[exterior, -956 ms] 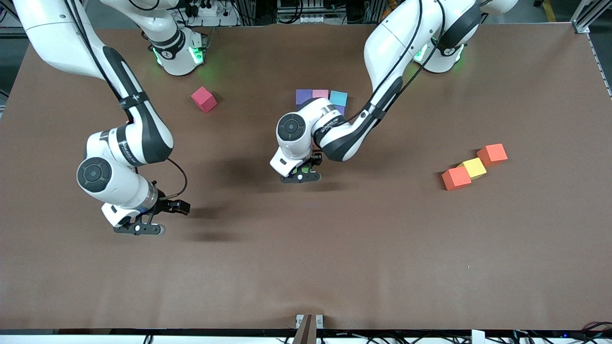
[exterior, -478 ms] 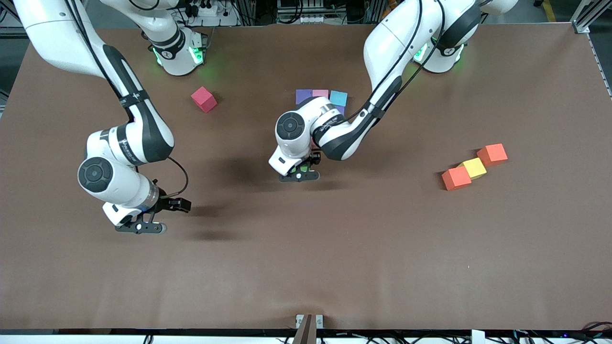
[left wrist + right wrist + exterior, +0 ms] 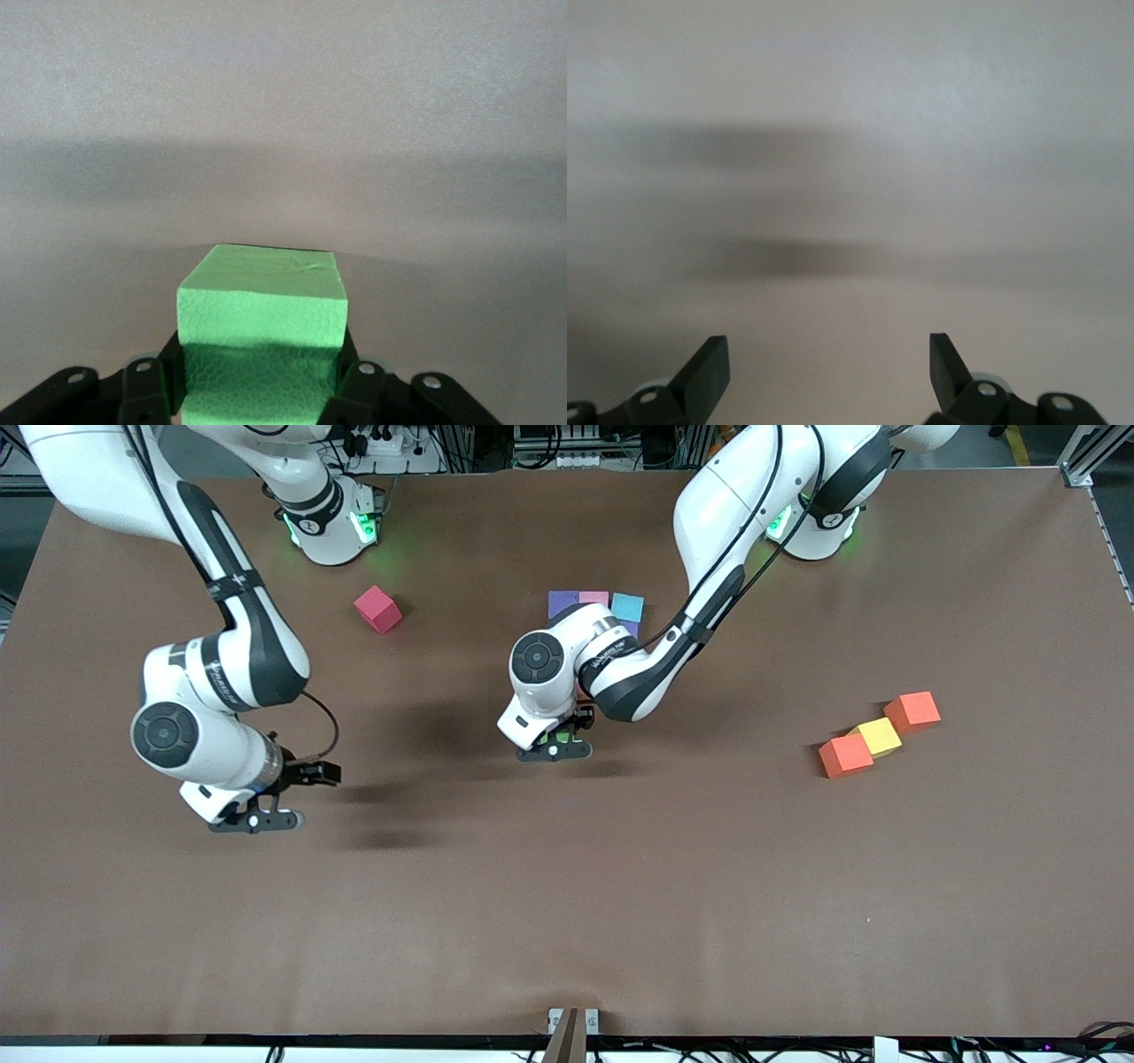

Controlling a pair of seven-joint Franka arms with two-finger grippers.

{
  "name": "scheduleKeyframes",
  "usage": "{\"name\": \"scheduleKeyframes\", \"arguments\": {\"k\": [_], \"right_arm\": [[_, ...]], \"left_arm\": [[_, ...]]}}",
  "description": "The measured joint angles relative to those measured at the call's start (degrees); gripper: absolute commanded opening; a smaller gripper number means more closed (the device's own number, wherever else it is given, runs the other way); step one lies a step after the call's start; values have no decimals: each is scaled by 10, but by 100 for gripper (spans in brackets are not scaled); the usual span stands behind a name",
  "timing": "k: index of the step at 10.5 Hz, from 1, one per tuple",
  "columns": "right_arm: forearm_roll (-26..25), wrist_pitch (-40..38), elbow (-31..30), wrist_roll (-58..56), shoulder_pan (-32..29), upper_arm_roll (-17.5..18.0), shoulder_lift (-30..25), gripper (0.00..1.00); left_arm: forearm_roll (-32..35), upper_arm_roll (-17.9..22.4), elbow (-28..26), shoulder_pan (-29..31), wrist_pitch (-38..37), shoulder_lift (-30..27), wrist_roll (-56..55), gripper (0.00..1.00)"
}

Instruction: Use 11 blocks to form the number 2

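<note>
Green block (image 3: 260, 341); red block (image 3: 378, 609); yellow block (image 3: 879, 736) between two orange blocks (image 3: 845, 755); brown table (image 3: 620, 886)

You get even overhead light; soft arm shadows fall on the table (image 3: 709, 921); wrist views look hazy.

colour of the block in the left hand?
Green block, between the left hand's fingers; clearest in the left wrist view.
</note>
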Motion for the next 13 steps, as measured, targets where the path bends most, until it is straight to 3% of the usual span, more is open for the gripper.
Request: {"name": "scheduleKeyframes", "arguments": {"k": [4, 7, 10, 13], "right_arm": [[0, -2, -146, -148, -88, -1, -73, 100], [0, 0, -211, -276, -174, -3, -114, 100], [0, 26, -289, -283, -171, 6, -167, 100], [-1, 131, -371, -296, -170, 7, -181, 100]], "left_arm": [[-8, 0, 0, 0, 0, 0, -18, 100], [-8, 0, 5, 3, -16, -10, -43, 100], [-9, 1, 9, 24, -60, -62, -43, 100], [-15, -1, 10, 62, -92, -113, -43, 100]]}}
